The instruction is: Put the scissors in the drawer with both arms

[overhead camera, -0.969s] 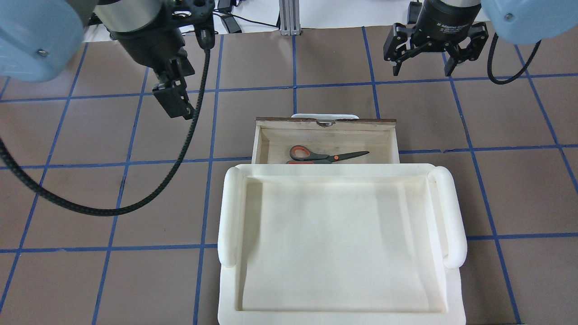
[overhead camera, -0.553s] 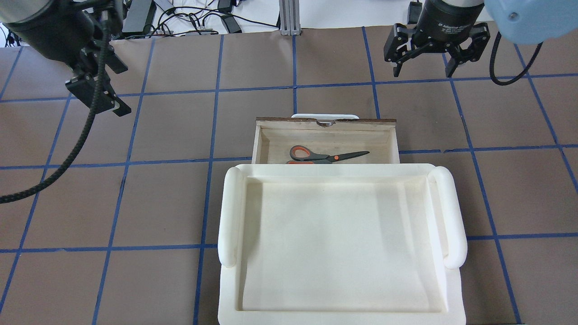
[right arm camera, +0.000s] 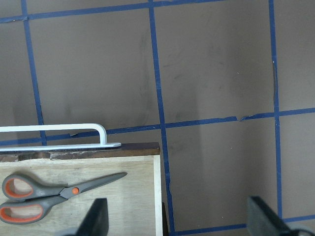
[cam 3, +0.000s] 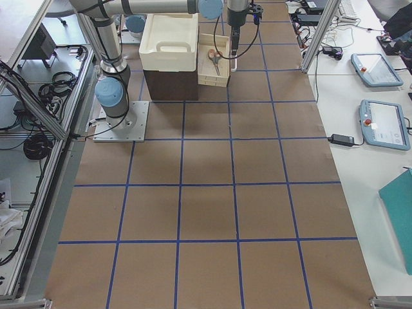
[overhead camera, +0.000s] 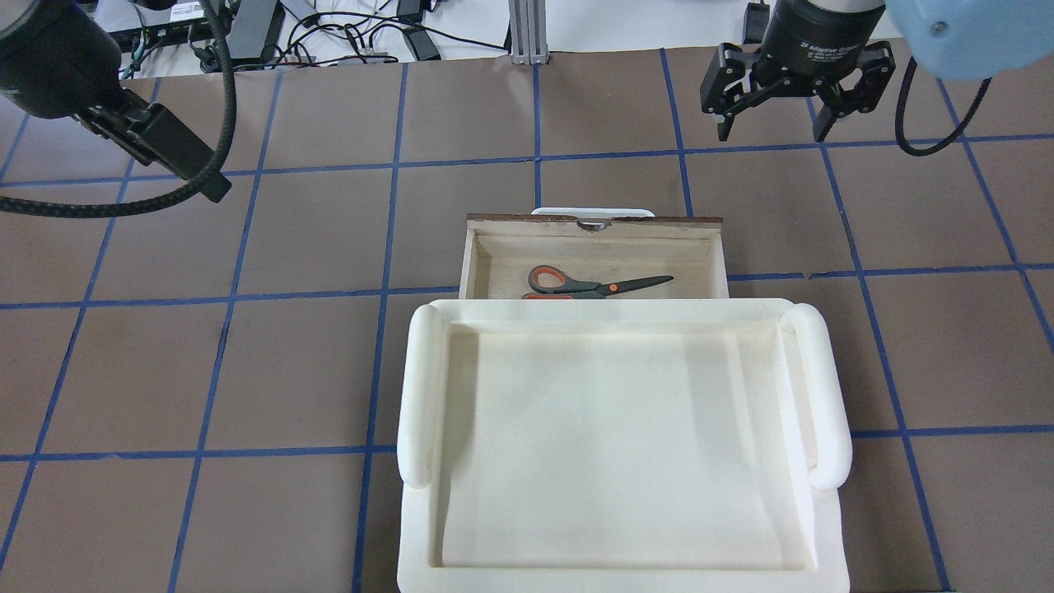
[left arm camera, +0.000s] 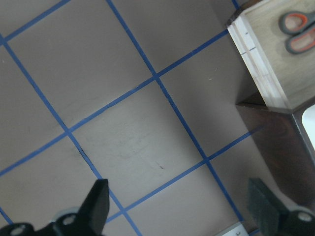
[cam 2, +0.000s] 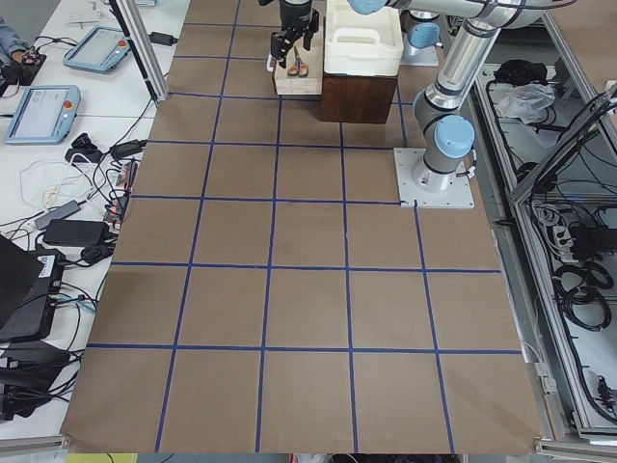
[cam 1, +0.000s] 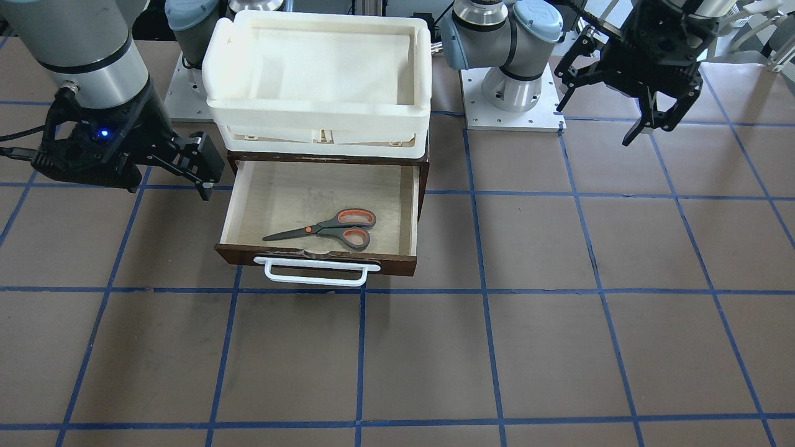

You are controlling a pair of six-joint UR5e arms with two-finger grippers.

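Note:
The scissors lie flat in the open drawer, handles to the robot's left and blades to its right. They also show in the front view, the right wrist view and the left wrist view. The drawer's white bar handle faces away from the robot. My left gripper is open and empty, well left of the drawer; its fingers stand wide apart over bare table. My right gripper is open and empty, high up near the drawer's right front corner.
A cream-white tray sits on the dark cabinet above the drawer. The left arm's base plate lies next to the cabinet. A black cable hangs from the left arm. Cables and boxes lie past the far table edge.
My left gripper has swung away to the left, from beside the drawer toward the table's far left. The right gripper and the scissors have stayed put.

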